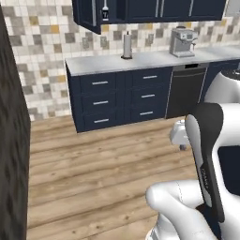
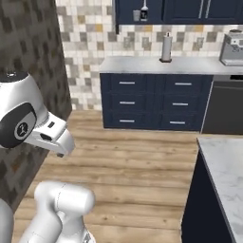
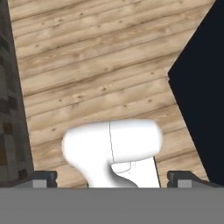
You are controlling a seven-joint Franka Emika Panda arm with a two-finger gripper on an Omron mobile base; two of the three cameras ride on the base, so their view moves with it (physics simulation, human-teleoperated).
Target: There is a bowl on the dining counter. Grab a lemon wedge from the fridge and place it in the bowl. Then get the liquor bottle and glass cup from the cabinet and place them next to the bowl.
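Observation:
The navy cabinet [image 2: 124,10] hangs open above the wall counter at the far end of the room. Inside it stand the dark liquor bottle [image 2: 144,13] and, just to its left, the pale glass cup [image 2: 136,15]. The liquor bottle [image 1: 105,12] shows behind the cabinet door [image 1: 86,14] swung outward. A corner of the marble dining counter [image 2: 225,166] lies at the lower right. My gripper [image 3: 113,178] points down at the wood floor, open, its fingertips [image 3: 44,178] far apart with nothing held. Bowl, lemon wedge and fridge are out of view.
A paper-towel roll [image 1: 127,45] and a coffee machine [image 1: 182,41] stand on the wall counter [image 1: 103,63] above navy drawers [image 1: 101,101]. A dishwasher [image 1: 185,91] sits to their right. A dark mottled wall [image 1: 11,140] runs along the left. Open wood floor [image 2: 128,166] lies between.

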